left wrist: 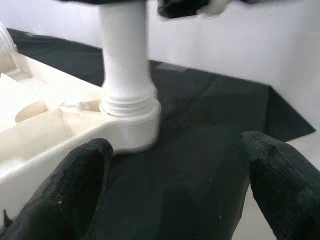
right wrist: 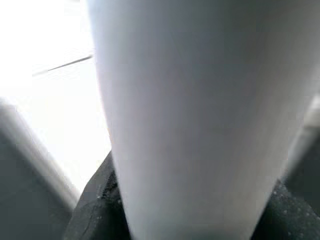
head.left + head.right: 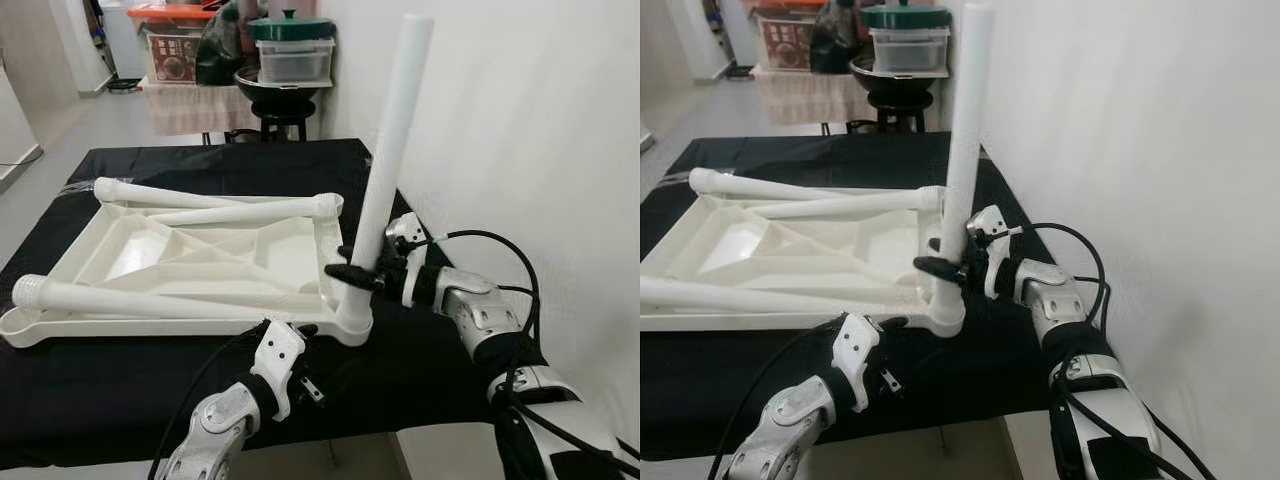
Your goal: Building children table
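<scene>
Standing up from the near right corner of the upside-down white table top (image 3: 170, 255) is one white leg (image 3: 390, 160), leaning a little. The right end effector (image 3: 352, 272) grips this leg low down. The left end effector (image 1: 175, 195) is wide open, near that corner. Three more legs (image 3: 220, 212) lie flat on the table top, on the black bench (image 3: 420, 370).

The white plastic tabletop (image 3: 190, 255) lies upside down on the black surface (image 3: 120, 390). One white leg (image 3: 390, 150) stands upright in its corner socket at 4 o'clock; three loose legs (image 3: 215, 205) lie across the ribbed underside.
</scene>
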Controlling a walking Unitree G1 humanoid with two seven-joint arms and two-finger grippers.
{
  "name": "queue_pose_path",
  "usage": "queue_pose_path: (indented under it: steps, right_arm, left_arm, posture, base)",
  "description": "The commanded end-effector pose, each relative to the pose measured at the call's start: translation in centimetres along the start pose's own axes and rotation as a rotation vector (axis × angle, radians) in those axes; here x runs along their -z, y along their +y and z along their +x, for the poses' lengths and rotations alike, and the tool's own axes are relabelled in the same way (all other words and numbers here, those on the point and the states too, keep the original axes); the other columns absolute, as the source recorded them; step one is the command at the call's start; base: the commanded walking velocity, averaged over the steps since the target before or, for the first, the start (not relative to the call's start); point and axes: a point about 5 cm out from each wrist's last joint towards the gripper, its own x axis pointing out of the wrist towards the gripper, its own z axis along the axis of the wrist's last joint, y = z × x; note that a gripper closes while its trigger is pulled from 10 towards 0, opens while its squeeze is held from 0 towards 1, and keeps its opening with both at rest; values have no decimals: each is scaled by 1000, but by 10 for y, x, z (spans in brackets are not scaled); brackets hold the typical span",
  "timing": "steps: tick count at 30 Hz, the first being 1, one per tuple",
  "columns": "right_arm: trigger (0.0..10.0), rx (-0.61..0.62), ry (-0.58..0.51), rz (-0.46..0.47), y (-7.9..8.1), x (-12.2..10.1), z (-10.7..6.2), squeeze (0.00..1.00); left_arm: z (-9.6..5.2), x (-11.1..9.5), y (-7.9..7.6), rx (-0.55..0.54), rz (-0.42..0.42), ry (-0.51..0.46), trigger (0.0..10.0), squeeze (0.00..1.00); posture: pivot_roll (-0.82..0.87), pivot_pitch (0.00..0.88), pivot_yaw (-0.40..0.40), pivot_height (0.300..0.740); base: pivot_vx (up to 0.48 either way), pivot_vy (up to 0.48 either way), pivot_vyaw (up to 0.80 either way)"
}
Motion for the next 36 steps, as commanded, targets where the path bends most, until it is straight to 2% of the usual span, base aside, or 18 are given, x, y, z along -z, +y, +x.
queue_pose_path:
  steps: [1,2,3,5,6,8,13,14,18,19,23,26,27,28,30,32,33,36]
  right_arm:
    - [0,373,95,4,-12,30,-14,0]
    - [0,371,111,69,31,60,-19,0]
    - [0,285,71,-65,61,57,-20,0]
    - [0,272,41,-95,67,53,-20,0]
    - [0,272,41,-95,67,53,-20,0]
    - [0,274,42,-155,64,51,-15,0]
    - [0,250,52,-163,67,52,-12,0]
    - [10000,252,63,-176,68,53,-12,0]
    - [10000,242,68,-159,73,51,-11,0]
    - [10000,194,49,-132,74,45,-11,1000]
    - [10000,123,-23,-115,50,23,-8,1000]
    - [10000,99,-28,-111,45,19,-8,1000]
    - [10000,29,-22,-122,39,14,-8,718]
    - [10000,-61,-18,-151,31,7,-11,0]
    - [10000,-174,0,-182,20,-2,-16,0]
    - [10000,-208,4,-200,14,-5,-19,0]
    - [10000,-240,15,-201,1,-15,-20,0]
    - [10000,-264,8,-195,-5,-23,-20,0]
  left_arm:
    - [-2,0,-1,-2,4,-3,10000,0]
    - [-3,-1,0,-7,4,-4,10000,0]
    - [-4,-1,1,-10,7,0,10000,0]
    - [-4,0,2,-6,14,10,10000,0]
    - [-4,0,2,-6,14,10,10000,0]
    - [-3,0,2,-1,9,12,10000,0]
    - [-4,0,5,-34,15,11,10000,0]
    - [-4,0,5,-41,21,10,10000,0]
    - [-4,0,5,-41,20,10,10000,0]
    - [-5,-1,6,-53,27,3,10000,0]
    - [-7,-4,9,-100,50,-20,10000,0]
    - [-7,-4,9,-110,52,-24,10000,0]
    - [-8,-5,10,-127,54,-35,10000,0]
    - [-9,-6,13,-156,54,-51,10000,0]
    - [-11,-8,16,-196,41,-74,10000,0]
    - [-13,-8,17,-206,23,-84,10000,0]
    - [-15,-7,17,-214,4,-88,10000,0]
    - [-16,-7,17,-210,2,-86,10000,0]
  posture:
    - [2,0,-92,740]
    - [4,0,-81,740]
    - [-23,0,-54,740]
    - [-28,0,-60,740]
    - [-28,0,-60,740]
    - [12,0,-87,740]
    - [-2,0,-72,740]
    - [-4,0,-73,740]
    - [1,0,-75,740]
    - [2,0,-68,740]
    - [5,0,-64,740]
    - [5,0,-64,740]
    - [5,0,-64,740]
    - [2,0,-68,740]
    - [0,0,-70,740]
    - [0,0,-70,740]
    - [4,0,-73,740]
    - [4,0,-73,740]
  base:
    - [0,0,0]
    - [0,0,0]
    - [0,0,0]
    - [0,0,0]
    - [0,0,0]
    - [0,0,0]
    - [0,0,0]
    - [0,0,0]
    - [0,0,0]
    - [0,0,0]
    - [0,0,0]
    - [0,0,0]
    - [0,0,0]
    - [0,0,0]
    - [0,0,0]
    - [0,0,0]
    - [0,0,0]
    - [0,0,0]
